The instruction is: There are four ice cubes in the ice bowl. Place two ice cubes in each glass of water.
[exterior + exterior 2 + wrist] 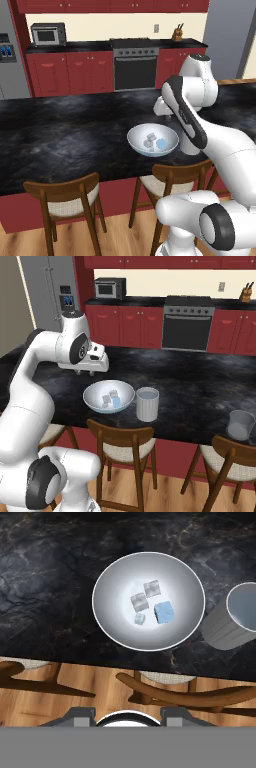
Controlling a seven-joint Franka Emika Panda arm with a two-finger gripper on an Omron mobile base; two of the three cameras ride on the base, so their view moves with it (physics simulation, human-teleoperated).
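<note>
Gripper (pixel 85 373), jaws part-open and empty above the bowl (pixel 110 577), risks nudging clustered cubes (pixel 150 602) apart when descending.

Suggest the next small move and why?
Probably lower the gripper toward the ice bowl: all four ice cubes still lie in it, the nearer glass looks iceless, and the hand hangs well above the bowl, holding nothing.

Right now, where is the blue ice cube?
In the hand view, the blue ice cube lies in the ice bowl, beside three grey cubes, on the side nearest the glass of water.
</note>
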